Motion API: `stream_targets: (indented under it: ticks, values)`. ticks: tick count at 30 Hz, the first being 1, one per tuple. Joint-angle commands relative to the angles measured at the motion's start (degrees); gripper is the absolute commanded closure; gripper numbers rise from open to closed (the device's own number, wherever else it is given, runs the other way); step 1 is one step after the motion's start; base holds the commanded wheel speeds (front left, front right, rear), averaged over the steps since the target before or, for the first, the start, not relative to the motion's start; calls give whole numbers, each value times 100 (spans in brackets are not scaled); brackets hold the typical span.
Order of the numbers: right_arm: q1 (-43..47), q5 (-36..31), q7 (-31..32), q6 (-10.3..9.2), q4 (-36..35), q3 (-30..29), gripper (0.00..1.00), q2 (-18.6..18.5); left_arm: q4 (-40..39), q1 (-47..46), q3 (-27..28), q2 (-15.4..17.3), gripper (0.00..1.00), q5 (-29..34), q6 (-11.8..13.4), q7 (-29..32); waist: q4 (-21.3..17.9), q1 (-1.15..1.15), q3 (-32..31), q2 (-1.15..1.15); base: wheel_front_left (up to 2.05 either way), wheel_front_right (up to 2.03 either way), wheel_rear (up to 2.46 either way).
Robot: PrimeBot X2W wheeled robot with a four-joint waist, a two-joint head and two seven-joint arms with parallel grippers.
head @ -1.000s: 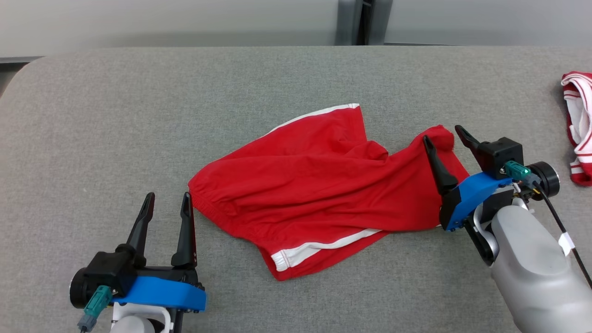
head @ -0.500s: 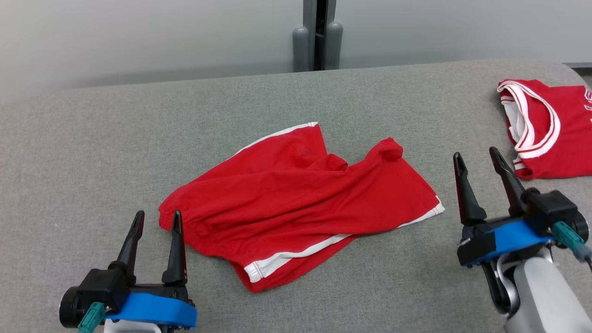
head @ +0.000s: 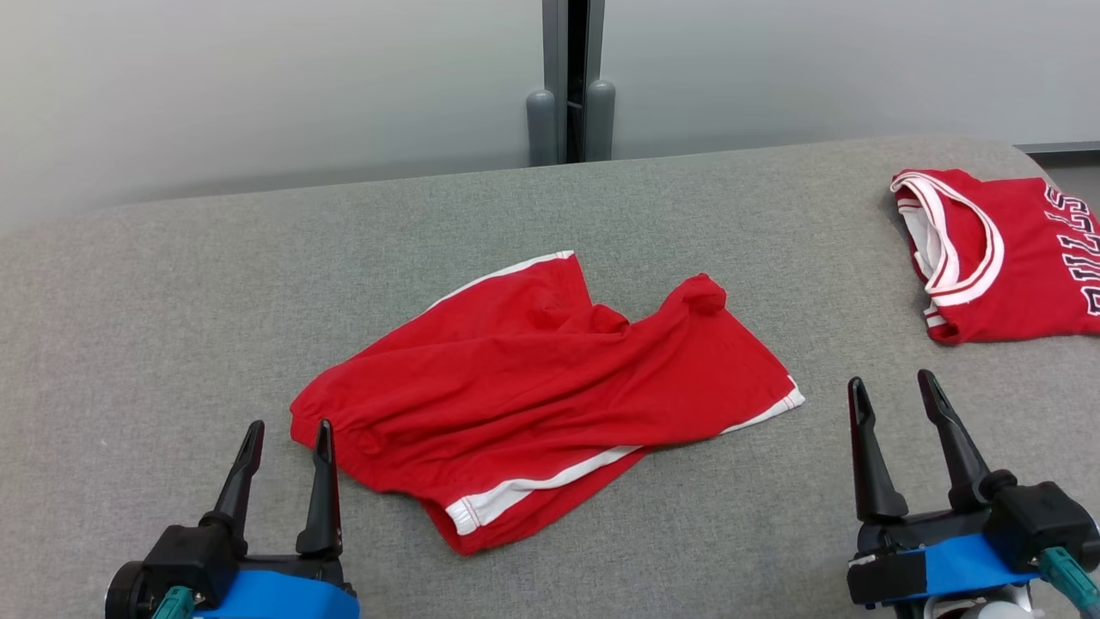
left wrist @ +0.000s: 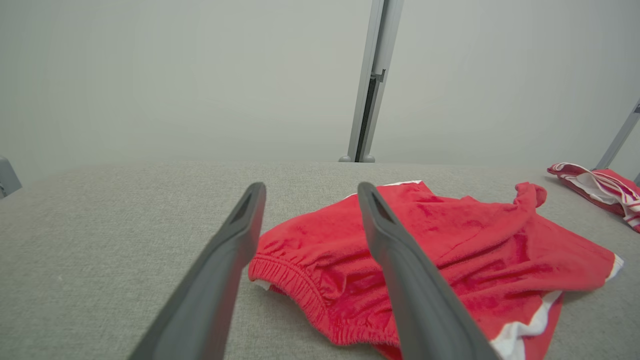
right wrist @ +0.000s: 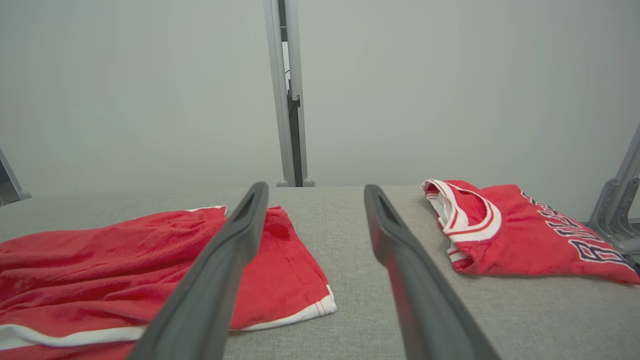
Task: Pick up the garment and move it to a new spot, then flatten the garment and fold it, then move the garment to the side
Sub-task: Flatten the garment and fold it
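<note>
Head view: the red shorts (head: 550, 387) lie crumpled in the middle of the gray table (head: 172, 301). Nothing is holding them.
Left side: the left gripper (head: 290, 425) is open and empty. One finger tip is just beside the waistband (head: 322, 417).
Right side: the right gripper (head: 890, 379) is open and empty too. Bare table lies between it and the leg hem (head: 778, 402).
Long way of the shorts: they run across the table from left to right, a bit slanted — waistband end toward the left gripper, leg hem end toward the right one.
Nearer arm: the left one, by a lot.
Left wrist view: the waistband (left wrist: 295, 290) sits right between the two fingers, a little ahead of them and low on the table.
Right wrist view: the shorts (right wrist: 125, 270) run from the left edge behind the left finger, with the hem end showing between the fingers, and a red jersey (right wrist: 525, 235) is off to the right.
Other cloth: the jersey (head: 1005, 266) lies at the far right of the table, well apart from the shorts.
Step, my guess: the shorts are not flat yet, so smoothing them comes before any fold.
Next move, my guess: the left gripper only needs to go forward and down to pinch the waistband — the right one must go left and forward to reach the hem.
</note>
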Motion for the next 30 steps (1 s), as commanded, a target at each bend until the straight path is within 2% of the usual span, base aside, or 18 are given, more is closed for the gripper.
stream_targets:
  ticks: [1,10,21,27,30]
  values:
    - [131,-26,3,-4,-68,37,0,41,-3,69,34,22,0,37,27,-17,2,1,-17,0,0,0,0]
    - [202,-100,2,-4,-114,200,0,85,40,117,75,22,0,53,134,-17,78,1,-95,0,0,0,0]
    - [221,-115,2,-4,-39,232,0,109,29,147,86,22,0,67,116,-16,135,1,-150,0,0,0,0]
    - [62,-219,2,-4,345,-11,0,51,102,125,-309,22,0,-52,-24,-17,151,1,-110,0,0,0,0]
    - [-170,-289,3,-4,751,-136,0,-40,270,137,-818,21,0,-74,-150,-17,191,1,-25,0,0,0,0]
